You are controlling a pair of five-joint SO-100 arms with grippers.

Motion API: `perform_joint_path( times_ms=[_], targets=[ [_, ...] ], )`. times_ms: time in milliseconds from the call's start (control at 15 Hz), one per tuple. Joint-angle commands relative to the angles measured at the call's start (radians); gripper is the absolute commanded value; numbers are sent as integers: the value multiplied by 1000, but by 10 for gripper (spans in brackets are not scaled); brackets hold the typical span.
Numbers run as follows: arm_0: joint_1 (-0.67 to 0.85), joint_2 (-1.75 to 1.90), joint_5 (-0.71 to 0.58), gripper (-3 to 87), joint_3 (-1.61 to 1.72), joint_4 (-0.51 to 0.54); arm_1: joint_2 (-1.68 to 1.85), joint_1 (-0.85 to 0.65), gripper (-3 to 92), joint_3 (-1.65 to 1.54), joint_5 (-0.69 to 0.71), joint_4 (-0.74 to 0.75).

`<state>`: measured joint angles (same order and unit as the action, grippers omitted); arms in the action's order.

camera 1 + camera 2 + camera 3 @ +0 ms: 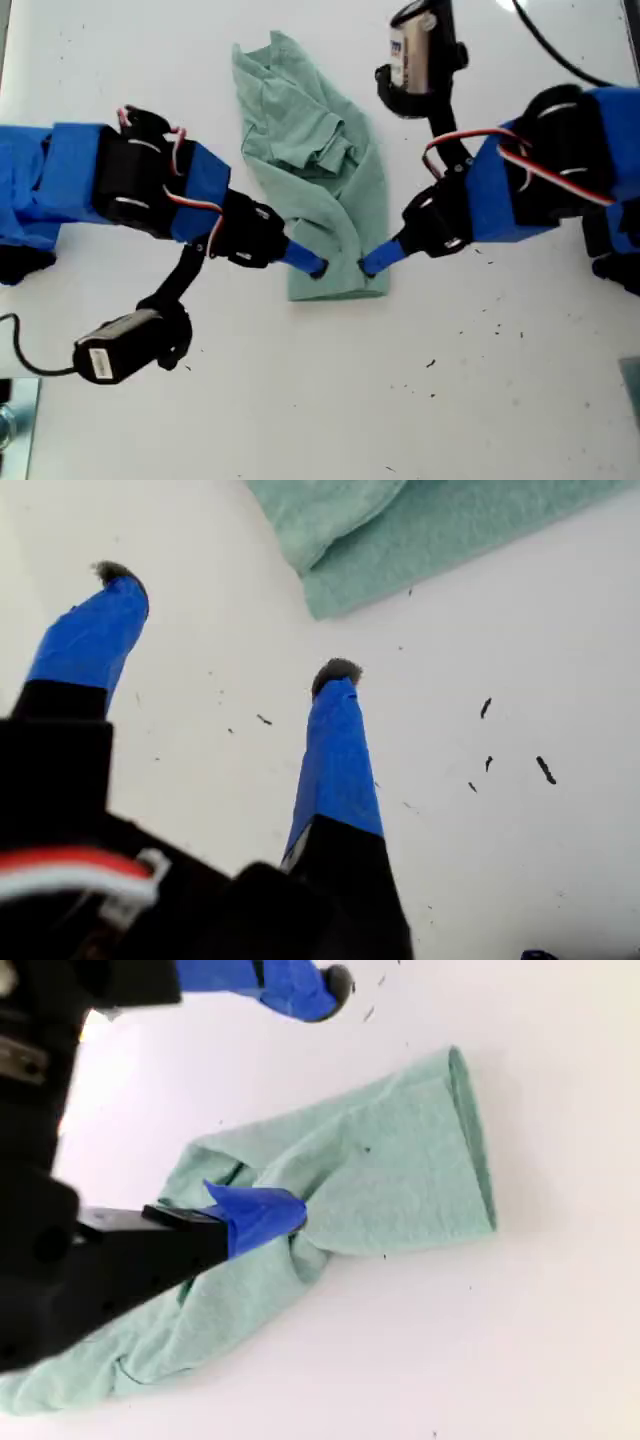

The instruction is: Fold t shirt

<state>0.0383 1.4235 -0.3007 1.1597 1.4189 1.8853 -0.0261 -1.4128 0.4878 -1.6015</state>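
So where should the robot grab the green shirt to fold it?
Grab the pale sage-green fabric T-shirt by its neat folded bottom edge, probably coming from the exterior view's bottom side: that end lies flat and square, while the far end is bunched.

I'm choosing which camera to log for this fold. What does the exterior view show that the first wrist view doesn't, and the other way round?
Only the exterior view shows the whole crumpled t shirt, both arms and both hanging wrist cameras. Only the first wrist view shows my first gripper close up, jaws apart over bare table, touching no cloth, plus small dark specks. Both show a folded edge of the t shirt and the white table.
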Motion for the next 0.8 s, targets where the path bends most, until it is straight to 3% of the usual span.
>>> perform_joint_path(
  times_ms=[0, 267, 400, 467, 533, 600, 733],
  targets=[
    [6, -95, -8, 305, -54, -20, -89, 11, 342, 49, -28, 23],
    [28, -305, -12, 308, -64, -135, -376, 8, 315, 37, -51, 179],
    [32, -442, -14, 280, -156, -135, -538, 12, 282, 78, -61, 235],
    [26, -486, -14, 239, -190, -135, -589, 17, 249, 103, -74, 236],
    [21, -515, -29, 117, -213, -137, -617, 20, 187, 114, -77, 233],
    [15, -522, -46, 0, -215, -147, -618, 26, 27, 118, -75, 227],
    [-9, -472, -52, -1, -216, -156, -612, 41, -6, 183, -32, 193]
  ],
)
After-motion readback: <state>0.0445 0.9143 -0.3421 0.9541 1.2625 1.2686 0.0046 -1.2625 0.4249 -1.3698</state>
